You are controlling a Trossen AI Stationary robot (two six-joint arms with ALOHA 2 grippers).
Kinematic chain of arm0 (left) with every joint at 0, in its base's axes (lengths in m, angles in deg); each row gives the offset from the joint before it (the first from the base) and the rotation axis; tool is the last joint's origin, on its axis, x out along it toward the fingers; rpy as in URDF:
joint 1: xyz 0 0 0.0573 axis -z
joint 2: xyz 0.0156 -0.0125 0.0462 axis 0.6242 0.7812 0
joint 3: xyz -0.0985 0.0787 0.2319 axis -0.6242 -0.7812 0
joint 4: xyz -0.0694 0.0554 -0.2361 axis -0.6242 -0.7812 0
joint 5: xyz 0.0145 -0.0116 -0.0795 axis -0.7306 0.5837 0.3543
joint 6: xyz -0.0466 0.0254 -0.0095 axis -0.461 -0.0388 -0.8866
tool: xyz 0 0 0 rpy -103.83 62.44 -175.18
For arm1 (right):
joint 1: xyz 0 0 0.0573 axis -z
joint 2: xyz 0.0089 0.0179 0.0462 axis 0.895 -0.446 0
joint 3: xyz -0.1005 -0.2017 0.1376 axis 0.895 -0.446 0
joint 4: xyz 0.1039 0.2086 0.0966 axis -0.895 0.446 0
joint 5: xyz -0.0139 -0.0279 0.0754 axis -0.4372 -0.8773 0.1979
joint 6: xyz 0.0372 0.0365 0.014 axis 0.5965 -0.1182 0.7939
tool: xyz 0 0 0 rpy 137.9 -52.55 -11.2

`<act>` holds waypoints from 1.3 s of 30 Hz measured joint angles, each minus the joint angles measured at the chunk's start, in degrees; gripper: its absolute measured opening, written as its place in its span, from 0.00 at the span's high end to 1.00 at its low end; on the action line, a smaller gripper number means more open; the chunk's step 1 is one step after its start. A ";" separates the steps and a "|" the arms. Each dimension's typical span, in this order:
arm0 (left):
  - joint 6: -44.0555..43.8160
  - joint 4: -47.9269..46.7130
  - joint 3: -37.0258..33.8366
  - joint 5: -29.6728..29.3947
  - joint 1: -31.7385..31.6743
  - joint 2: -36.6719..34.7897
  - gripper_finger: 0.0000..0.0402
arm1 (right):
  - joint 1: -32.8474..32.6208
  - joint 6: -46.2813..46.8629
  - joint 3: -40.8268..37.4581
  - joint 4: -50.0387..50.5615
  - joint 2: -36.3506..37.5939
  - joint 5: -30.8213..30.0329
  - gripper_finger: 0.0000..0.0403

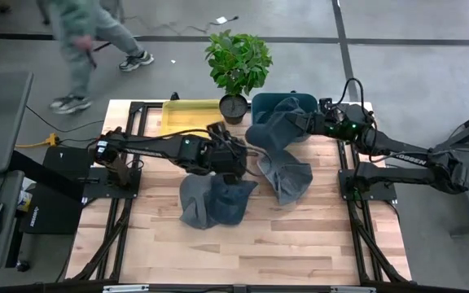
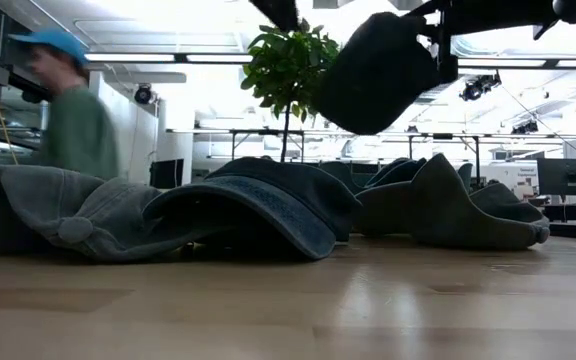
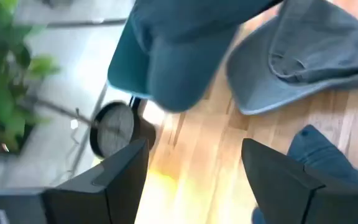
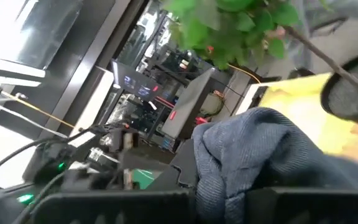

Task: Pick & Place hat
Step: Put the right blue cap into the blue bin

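Right end effector (image 1: 298, 124): clenching on a dark blue-grey hat (image 1: 277, 130) and holding it off the bench, just beside the teal bin (image 1: 308, 102) at the back; in the right wrist view the cloth is bunching directly against the fingers.
Carried hat: hanging in the air in the low view, clear of everything lying on the wood, with its lower part drooping toward the bench in the high view.
Left end effector (image 1: 236, 157): hovering near the middle of the bench with its fingers (image 3: 277, 173) spread apart and nothing between them.
Hats on the bench: one blue cap (image 1: 212, 201) with a lighter grey one (image 2: 58, 215) beside it is lying toward the front centre; another grey-blue hat (image 1: 287, 179) is lying just right of them, under the carried one.
Bench (image 1: 259, 252): light wood, with a yellow tray (image 1: 187, 115) and a potted plant (image 1: 236, 67) along the back edge beside the bin.
Room: a person (image 2: 68, 110) in a blue cap and green top is passing behind the bench.
Progress: the pick looks done for one hat, and the place is not yet finished, since the hat is hanging beside the bin and not lying in it.
Remaining: I judge the carried hat needs lowering into the bin and releasing; at least three hats are waiting on the wood.
Bin contents: cannot tell whether anything is already inside.
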 joint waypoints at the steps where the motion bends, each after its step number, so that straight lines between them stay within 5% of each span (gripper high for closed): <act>1: -2.14 -2.47 -0.06 0.11 0.00 -0.69 0.37 | 0.19 -0.53 0.53 0.00 0.02 0.52 1.00; 5: -8.66 -9.14 -0.36 0.06 0.00 -2.82 0.40 | 1.41 -4.25 4.02 4.38 0.04 3.58 1.00; 11: -13.50 -10.58 -6.11 1.75 0.11 -5.68 0.45 | 2.58 -15.85 12.43 25.08 -0.02 6.32 1.00; 21: -16.86 12.59 -30.85 12.06 -0.02 -18.57 0.52 | 4.10 -37.49 24.41 51.94 -0.07 4.20 1.00; 39: -22.16 46.13 -57.57 26.69 -0.02 -33.60 0.54 | 5.33 -62.84 24.66 52.61 -8.52 -1.11 1.00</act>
